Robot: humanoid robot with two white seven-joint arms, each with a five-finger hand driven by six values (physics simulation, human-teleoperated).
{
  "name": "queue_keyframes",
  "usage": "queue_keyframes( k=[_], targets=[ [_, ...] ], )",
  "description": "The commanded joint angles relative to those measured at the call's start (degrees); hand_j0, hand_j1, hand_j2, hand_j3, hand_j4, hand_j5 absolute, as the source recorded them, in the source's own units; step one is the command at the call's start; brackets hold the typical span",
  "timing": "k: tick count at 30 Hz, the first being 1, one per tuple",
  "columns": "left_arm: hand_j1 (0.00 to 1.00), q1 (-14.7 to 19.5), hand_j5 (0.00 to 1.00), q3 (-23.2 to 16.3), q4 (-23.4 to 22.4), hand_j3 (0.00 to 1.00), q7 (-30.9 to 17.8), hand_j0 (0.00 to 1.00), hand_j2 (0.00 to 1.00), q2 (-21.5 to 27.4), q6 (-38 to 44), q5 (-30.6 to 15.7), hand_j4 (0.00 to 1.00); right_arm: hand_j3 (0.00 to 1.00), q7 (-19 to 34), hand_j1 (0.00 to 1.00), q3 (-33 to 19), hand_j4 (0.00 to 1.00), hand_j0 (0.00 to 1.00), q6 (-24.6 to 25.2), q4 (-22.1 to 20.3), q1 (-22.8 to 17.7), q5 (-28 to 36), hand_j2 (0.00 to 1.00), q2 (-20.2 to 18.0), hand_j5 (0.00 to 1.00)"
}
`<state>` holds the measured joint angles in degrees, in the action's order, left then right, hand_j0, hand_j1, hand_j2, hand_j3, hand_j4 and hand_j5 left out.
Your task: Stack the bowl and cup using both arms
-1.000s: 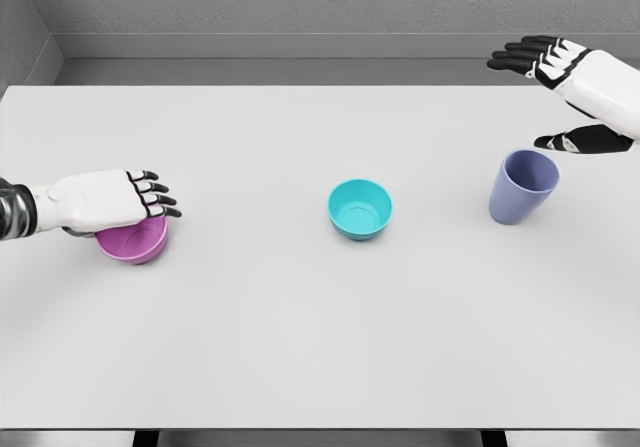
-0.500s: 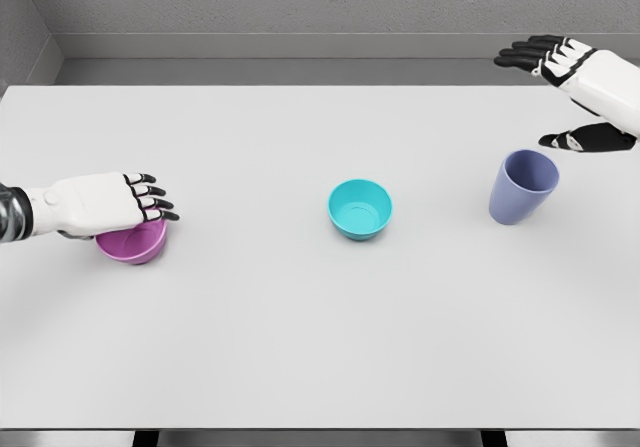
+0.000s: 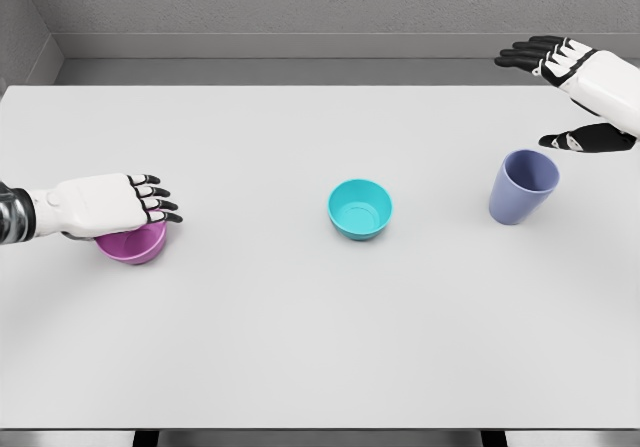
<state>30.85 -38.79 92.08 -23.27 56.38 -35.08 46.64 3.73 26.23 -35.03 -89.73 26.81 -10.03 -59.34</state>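
A robot's left hand (image 3: 105, 205) lies over a pink bowl (image 3: 132, 244) at the left of a white worktop (image 3: 300, 327), covering most of its rim. A teal bowl (image 3: 360, 209) stands upright at the centre, well apart. At right, a lavender cup (image 3: 523, 186) stands near the raised right hand (image 3: 585, 92), whose fingers are spread, holding nothing.

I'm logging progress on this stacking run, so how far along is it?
Nothing is stacked yet: the pink bowl, teal bowl and purple cup stand apart on the table. In hand: the left hand lies over the pink bowl, though a grip cannot be confirmed, and the right hand is open above and behind the cup, not touching it. Left: grasping, lifting and nesting the pieces.
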Motion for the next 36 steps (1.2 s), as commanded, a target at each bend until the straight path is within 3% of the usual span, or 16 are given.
queue_keyframes(
  k=[1,4,10,15,20,29,36],
  targets=[
    [1.0,0.0,1.0,0.0,0.0,1.0,0.0,1.0,1.0,0.1,0.1,-0.2,1.0,1.0,0.0,1.0,0.0,1.0,1.0,0.0,0.0,0.0,0.4,1.0,-0.1,1.0],
    [0.98,-0.1,0.98,-0.1,0.0,0.98,-0.1,0.98,0.98,0.1,0.1,-0.1,0.98,1.0,0.0,1.0,0.0,1.0,1.0,0.0,0.1,0.0,0.4,1.0,-0.1,1.0],
    [0.61,0.0,0.61,-0.5,0.0,0.61,-0.1,0.61,0.61,0.1,0.1,0.2,0.61,1.0,0.0,1.0,0.0,1.0,1.0,0.0,0.1,0.0,0.4,1.0,-0.1,1.0],
    [0.59,0.2,0.59,-0.3,-0.1,0.59,0.2,0.59,0.59,0.0,0.1,-0.4,0.59,1.0,0.0,1.0,0.0,1.0,1.0,0.0,0.1,0.0,0.4,1.0,-0.1,1.0],
    [0.59,0.9,0.59,0.1,-0.3,0.59,0.5,0.59,0.59,-1.1,0.1,-4.8,0.59,1.0,0.0,1.0,0.0,1.0,1.0,0.0,0.6,0.0,0.4,1.0,0.0,1.0],
    [0.59,4.7,0.59,-0.1,-0.7,0.59,0.5,0.59,0.59,-10.1,0.1,-6.0,0.59,1.0,0.0,1.0,0.1,1.0,1.0,0.0,1.7,0.0,0.4,1.0,0.3,1.0],
    [0.58,7.4,0.58,-0.4,-3.8,0.58,0.4,0.58,0.58,-17.6,0.1,-6.0,0.58,1.0,0.0,1.0,0.1,1.0,1.0,0.0,1.7,0.0,0.4,1.0,0.3,1.0]
  ],
)
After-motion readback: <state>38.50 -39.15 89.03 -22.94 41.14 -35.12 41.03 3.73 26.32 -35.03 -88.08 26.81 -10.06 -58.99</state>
